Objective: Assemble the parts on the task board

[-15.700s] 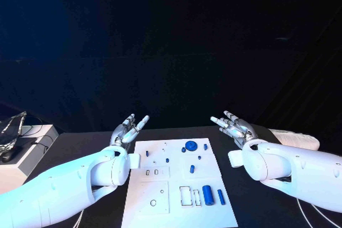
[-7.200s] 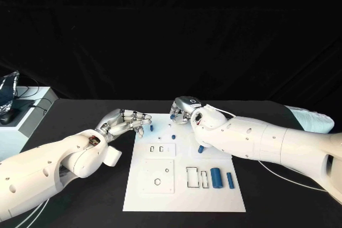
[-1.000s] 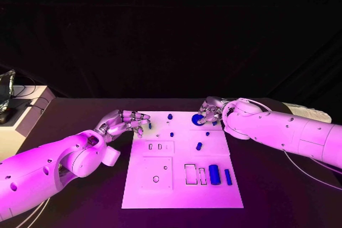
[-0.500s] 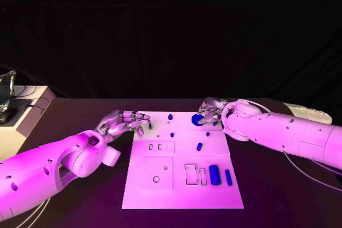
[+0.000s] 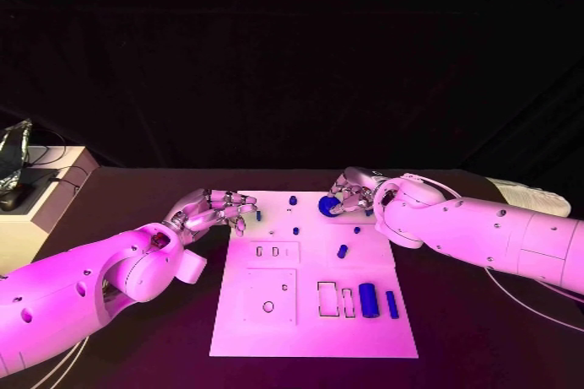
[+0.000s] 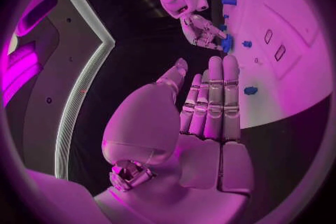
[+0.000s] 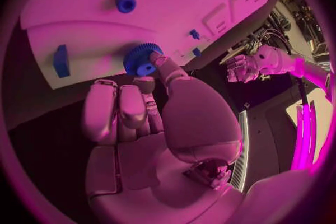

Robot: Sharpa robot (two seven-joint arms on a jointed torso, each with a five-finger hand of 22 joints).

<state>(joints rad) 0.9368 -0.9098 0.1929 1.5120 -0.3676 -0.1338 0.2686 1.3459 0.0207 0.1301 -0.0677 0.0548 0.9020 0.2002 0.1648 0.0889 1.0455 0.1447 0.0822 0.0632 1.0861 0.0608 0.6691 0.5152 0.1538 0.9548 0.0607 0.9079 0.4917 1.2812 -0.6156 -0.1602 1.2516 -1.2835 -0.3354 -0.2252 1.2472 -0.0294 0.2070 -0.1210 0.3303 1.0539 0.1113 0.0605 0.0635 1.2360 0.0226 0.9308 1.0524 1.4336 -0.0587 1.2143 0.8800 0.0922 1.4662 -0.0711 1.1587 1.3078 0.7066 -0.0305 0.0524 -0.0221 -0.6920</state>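
Observation:
The white task board (image 5: pixel 314 321) lies in the middle of the black table. My right hand (image 5: pixel 353 193) hovers at the board's far edge and pinches a round blue toothed part (image 5: pixel 328 205) between thumb and finger; the same part (image 7: pixel 142 59) sits at my fingertips (image 7: pixel 157 61) in the right wrist view. My left hand (image 5: pixel 219 210) hangs by the board's far left corner and holds nothing, its fingers (image 6: pixel 213 95) held side by side with the thumb apart. Small blue pegs (image 5: pixel 296 231) (image 5: pixel 342 251) stand mid-board. A thick blue cylinder (image 5: pixel 368 299) and a thin bar (image 5: pixel 392 304) lie near right.
Two narrow empty slots (image 5: pixel 325 298) are cut beside the cylinder. A square inset with a hole (image 5: pixel 267 306) sits near left, two small slots (image 5: pixel 267 251) above it. A white box (image 5: pixel 36 210) stands at the table's left edge.
My right hand has carried the round toothed part a little to the left over the board's far edge. The left hand has moved toward the board's far left corner.

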